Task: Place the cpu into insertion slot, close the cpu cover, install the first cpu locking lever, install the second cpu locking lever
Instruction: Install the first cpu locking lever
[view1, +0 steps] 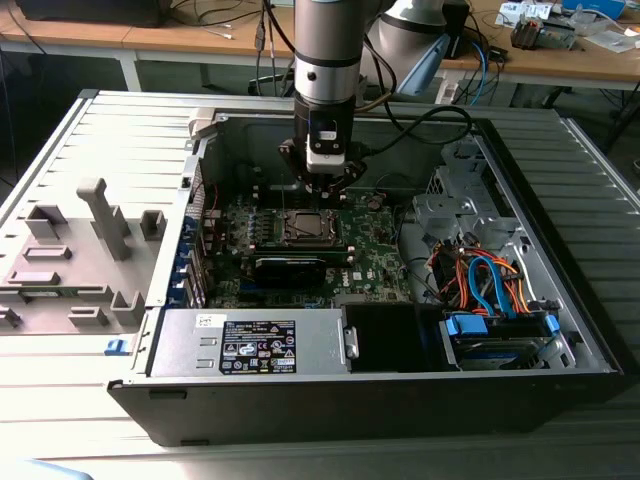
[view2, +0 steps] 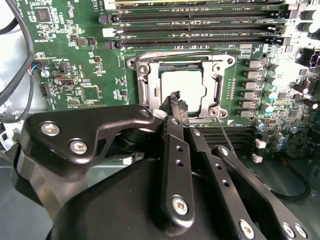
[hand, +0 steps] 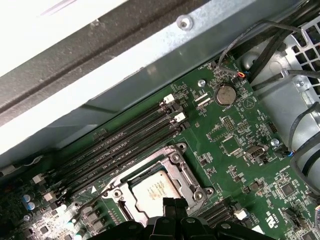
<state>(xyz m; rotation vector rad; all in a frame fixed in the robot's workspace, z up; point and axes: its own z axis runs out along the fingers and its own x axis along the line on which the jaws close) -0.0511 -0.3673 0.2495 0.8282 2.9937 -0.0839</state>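
Chip (view2: 182, 85): silvery square seated flat in the socket (view1: 305, 228) on the green board (view2: 80, 60), inside the open computer case (view1: 560, 250); so the first step looks done.
Cover (view2: 175, 61): the metal frame lies down over the socket, with the chip's top showing through its window in both wrist views; this step also looks done.
Levers: a thin wire rod (view2: 226, 137) slants away from one corner of the socket in the second wrist view and appears to stand free, not hooked. Whether the other lever is latched cannot be told.
Gripper (view2: 176, 102): hangs just over the socket; in the exterior view it sits straight above the socket.
Jaws: the tips are together, with nothing visibly pinched between them.
Progress: roughly halfway by this judgement, with chip and cover settled and the locking of the levers left.
Memory slots (view2: 200, 22): long black rows just beside the socket, untouched.
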